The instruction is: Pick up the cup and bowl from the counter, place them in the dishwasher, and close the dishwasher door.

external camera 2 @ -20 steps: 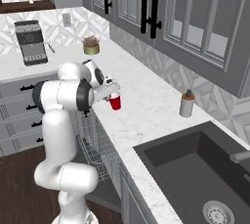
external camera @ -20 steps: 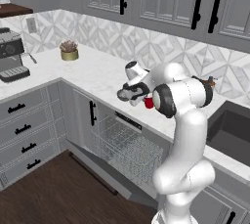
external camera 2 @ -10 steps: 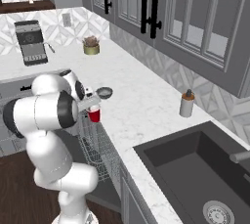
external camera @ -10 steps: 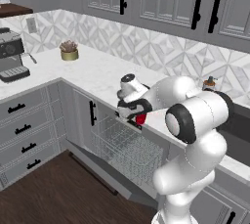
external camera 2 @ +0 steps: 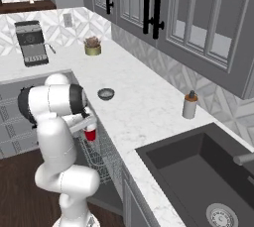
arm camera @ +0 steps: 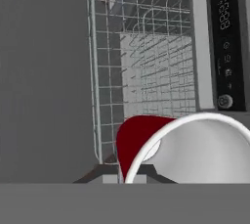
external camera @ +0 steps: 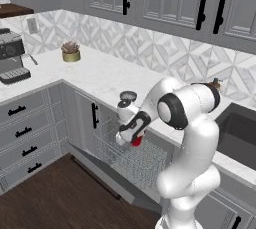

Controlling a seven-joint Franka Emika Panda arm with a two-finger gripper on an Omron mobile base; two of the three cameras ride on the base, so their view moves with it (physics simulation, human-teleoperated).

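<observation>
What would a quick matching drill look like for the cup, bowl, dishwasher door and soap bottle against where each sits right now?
Things:
1. cup
2. bowl
3. dishwasher door
4. soap bottle

States:
A. dropped open below the rack
B. on the counter beside the sink
C. held in the tool over the wire rack
D. on the counter near its front edge, untouched

Pairs: 1-C, 2-D, 3-A, 4-B
</observation>
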